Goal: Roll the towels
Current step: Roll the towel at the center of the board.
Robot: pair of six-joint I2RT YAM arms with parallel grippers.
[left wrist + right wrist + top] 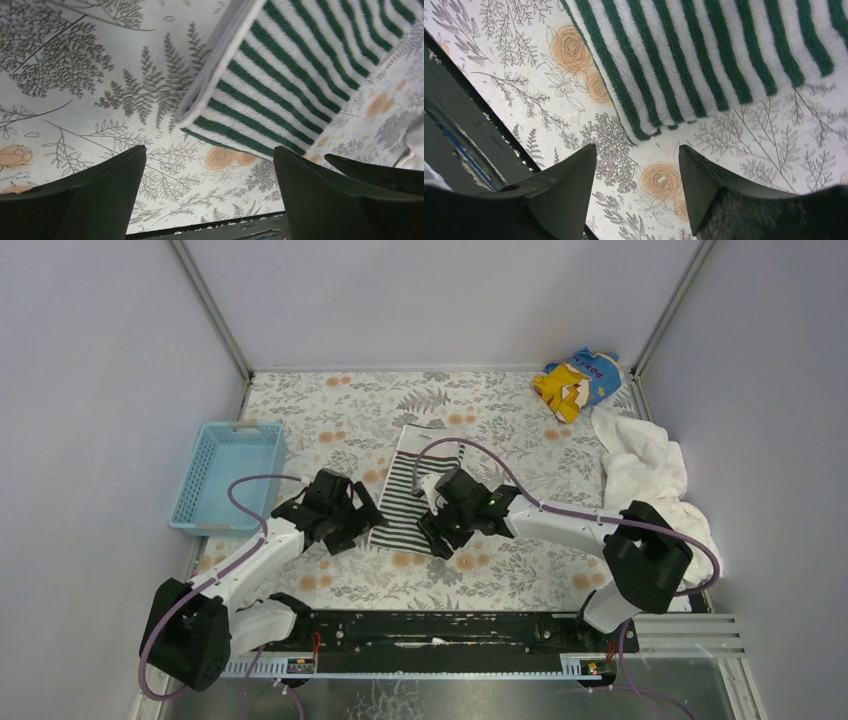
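The small striped towel [412, 490] lies flat in the middle of the floral table, long side running away from the arms. My left gripper [358, 523] is open and empty just left of its near left corner; that corner shows in the left wrist view [280, 95] beyond the fingers. My right gripper [437, 537] is open and empty over the near right corner, which shows in the right wrist view [684, 65]. The large white terry towel [650, 475] lies crumpled at the right wall.
A light blue basket [228, 475] stands at the left. A yellow-and-blue printed cloth [577, 380] lies in the back right corner. The black rail [440, 628] runs along the table's near edge, and grey walls close in the sides.
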